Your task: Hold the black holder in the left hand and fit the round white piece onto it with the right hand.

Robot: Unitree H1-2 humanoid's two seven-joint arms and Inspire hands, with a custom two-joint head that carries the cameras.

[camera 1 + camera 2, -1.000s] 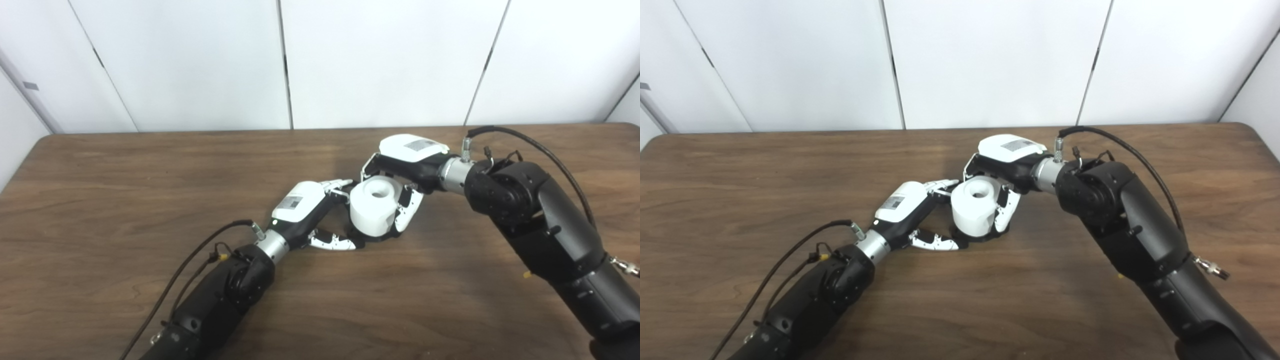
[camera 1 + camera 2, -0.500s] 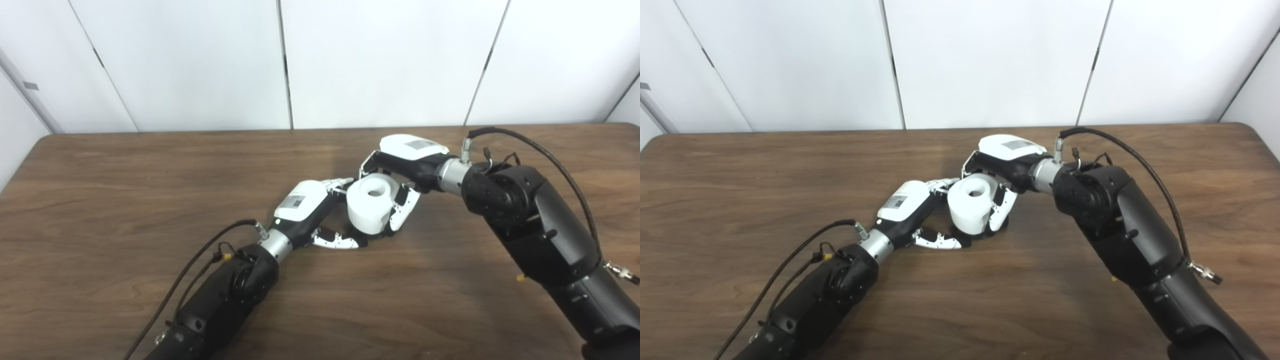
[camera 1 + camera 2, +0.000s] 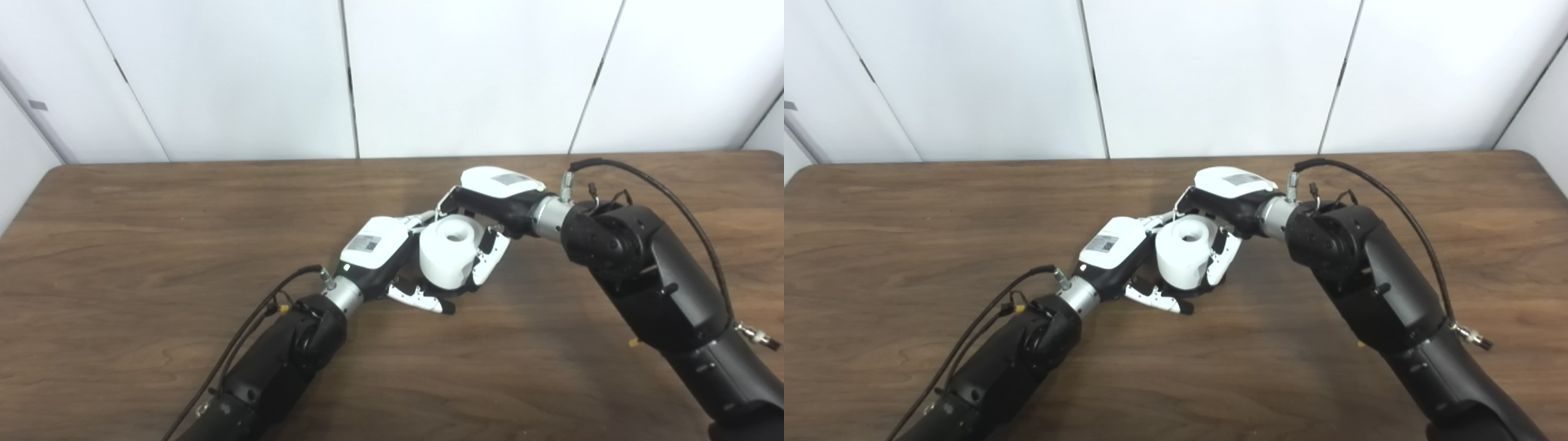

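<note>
Dark wood-grain tabletop point(image 3: 153, 245), matte, rounded corners; plain white panelled wall behind it.

Round white piece point(image 3: 446, 251): a squat, smooth cylinder with a round hole in its top face, standing upright near the middle of the tabletop, a little toward the far edge.

Under it I can make out only a sliver of the black holder point(image 3: 456, 293), dark and low against the wood; its shape is mostly hidden by the white piece and the fingers.

Right hand point(image 3: 490, 205) arches over the piece from the far right side, white back plate facing up, fingers point(image 3: 484, 260) wrapped down its right flank and closed on it.

Left hand point(image 3: 383, 254) comes in from the near left, wrist raised, back plate tilted up. Its upper fingers press the left side of the cylinder; its lower one point(image 3: 422, 299) lies along the wood below the base. I read it as loosened around the holder, though the contact is hidden.

Both black forearms angle inward, cables looping off each wrist.
</note>
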